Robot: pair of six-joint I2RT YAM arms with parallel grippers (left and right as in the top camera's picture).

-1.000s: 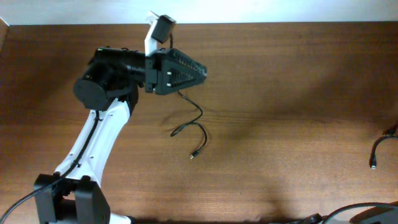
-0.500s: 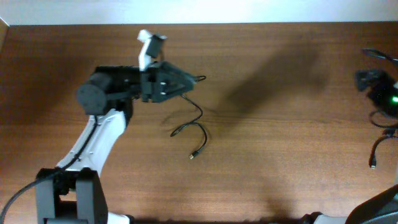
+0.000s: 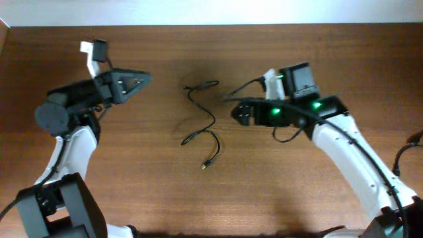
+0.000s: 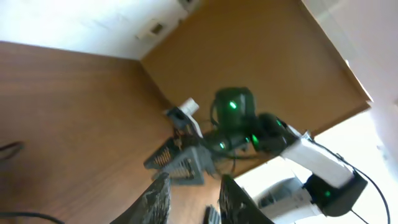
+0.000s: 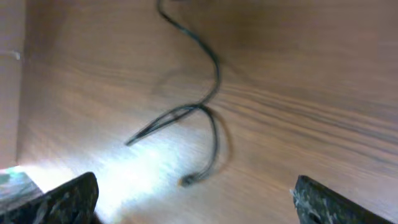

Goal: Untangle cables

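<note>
One thin black cable [image 3: 213, 122] lies loose in an S-shape at the table's middle, with its small plug end [image 3: 205, 165] nearest the front. My left gripper [image 3: 147, 79] is open and empty, up and to the left of the cable and apart from it. My right gripper [image 3: 236, 110] is wide open and empty, just right of the cable. In the right wrist view the cable [image 5: 214, 81] and its plug [image 5: 186, 180] lie on the wood between and beyond my open fingers [image 5: 193, 199]. The left wrist view shows its parted fingers [image 4: 194, 196] facing the right arm [image 4: 236, 118].
Another thin black cable [image 3: 400, 160] lies at the table's far right edge. The table's back edge meets a white wall [image 3: 264, 10]. Bare brown wood [image 3: 132, 165] surrounds the middle cable.
My left gripper closed partway and drew back to the left. My right arm swung in from the far right to just beside the cable.
</note>
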